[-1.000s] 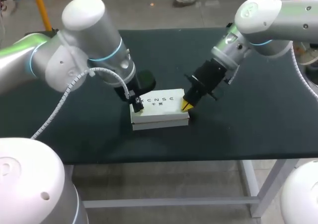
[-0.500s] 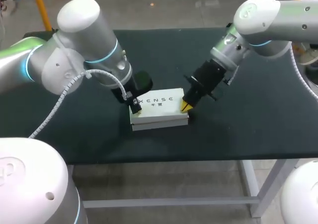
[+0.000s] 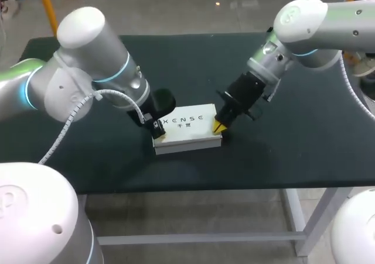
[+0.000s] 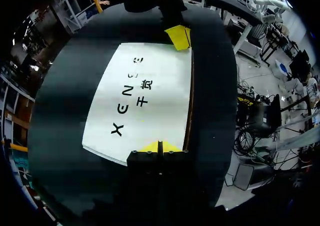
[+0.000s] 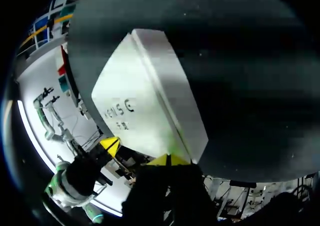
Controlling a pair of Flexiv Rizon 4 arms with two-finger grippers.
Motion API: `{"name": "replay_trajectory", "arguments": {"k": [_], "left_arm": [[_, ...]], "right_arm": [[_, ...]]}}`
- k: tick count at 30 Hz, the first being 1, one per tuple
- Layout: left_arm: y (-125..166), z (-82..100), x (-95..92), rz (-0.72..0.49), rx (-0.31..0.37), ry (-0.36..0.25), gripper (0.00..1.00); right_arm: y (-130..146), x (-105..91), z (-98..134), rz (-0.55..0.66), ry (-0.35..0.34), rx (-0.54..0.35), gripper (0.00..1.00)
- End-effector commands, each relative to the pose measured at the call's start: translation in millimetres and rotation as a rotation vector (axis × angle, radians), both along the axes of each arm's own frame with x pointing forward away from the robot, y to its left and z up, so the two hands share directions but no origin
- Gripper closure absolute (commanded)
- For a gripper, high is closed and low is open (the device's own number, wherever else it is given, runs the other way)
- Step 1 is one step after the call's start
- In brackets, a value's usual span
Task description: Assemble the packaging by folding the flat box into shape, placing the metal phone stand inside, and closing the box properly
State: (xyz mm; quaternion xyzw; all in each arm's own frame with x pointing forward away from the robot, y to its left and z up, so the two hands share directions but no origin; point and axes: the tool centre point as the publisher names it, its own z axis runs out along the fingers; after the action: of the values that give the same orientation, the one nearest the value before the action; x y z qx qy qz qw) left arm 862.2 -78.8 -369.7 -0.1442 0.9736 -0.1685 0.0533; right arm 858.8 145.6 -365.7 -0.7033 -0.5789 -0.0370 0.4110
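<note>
My left gripper (image 4: 159,147): both yellow tips drawn tight together, nothing between them, resting on the lid of the box (image 4: 145,95) at its left short edge. My right gripper (image 5: 169,160): tips likewise pressed together and holding nothing, set at the box's opposite short end, right at the upper edge where the lid meets the side wall. From my left wrist, that right gripper shows as a yellow tip meeting the far edge of the lid. The box sits between the two grippers, one at each end. It is white and low, with its lid down and flat, and dark print (image 4: 131,98) runs lengthwise across the top. A thin seam shows along one long side where the lid meets the wall. The box lies flat on the dark counter (image 3: 281,141), which shows on all sides of it. My left arm (image 3: 88,71) comes down to the box from its left, and my right arm (image 3: 293,36) from its right and rear.
</note>
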Motion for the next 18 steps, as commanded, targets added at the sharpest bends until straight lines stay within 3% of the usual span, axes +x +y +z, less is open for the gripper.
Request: {"name": "replay_trajectory", "arguments": {"k": [1,18], "left_arm": [[1,-18.7,0.6,-0.004,-0.014,0.005,1.0],[-3,-13.2,-4.6,-0.013,-0.018,-0.005,1.0]], "right_arm": [[-1,2.8,-1,0.003,0.007,0.001,1.0],[-4,-1.4,-11,-0.004,0.022,0.015,1.0]]}}
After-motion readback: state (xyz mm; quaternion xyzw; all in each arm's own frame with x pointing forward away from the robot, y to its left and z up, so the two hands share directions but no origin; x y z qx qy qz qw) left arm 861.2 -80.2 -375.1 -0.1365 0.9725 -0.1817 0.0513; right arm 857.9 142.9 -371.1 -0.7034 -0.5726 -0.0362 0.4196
